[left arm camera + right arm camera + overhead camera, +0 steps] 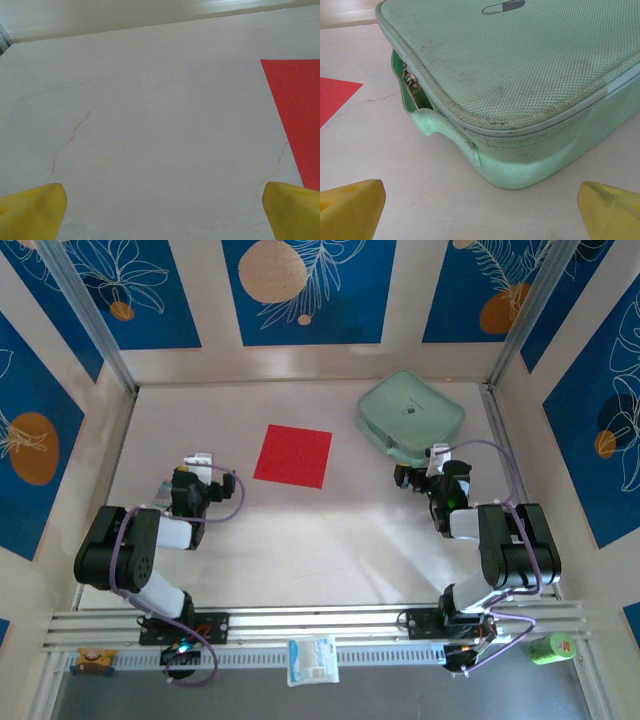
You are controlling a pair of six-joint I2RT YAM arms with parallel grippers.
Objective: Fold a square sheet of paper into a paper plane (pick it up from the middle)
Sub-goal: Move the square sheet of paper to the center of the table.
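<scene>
Left tool [161,214] and right tool [480,212] flank the square sheet of paper [293,455]

Plain red square sheet of paper [293,455]; mint-green zip case [410,416]; blue wall panels [340,300], white leaf outlines.

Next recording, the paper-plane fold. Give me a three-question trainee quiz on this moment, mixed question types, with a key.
1. True or false: the square sheet of paper lies flat and unfolded on the table.
2. What does the right gripper face at close range? A) the mint-green zip case B) the square sheet of paper C) a white packet
3. Fill in: the jaws of the left gripper stand ___.
Key: 1 true; 2 A; 3 open.
</scene>
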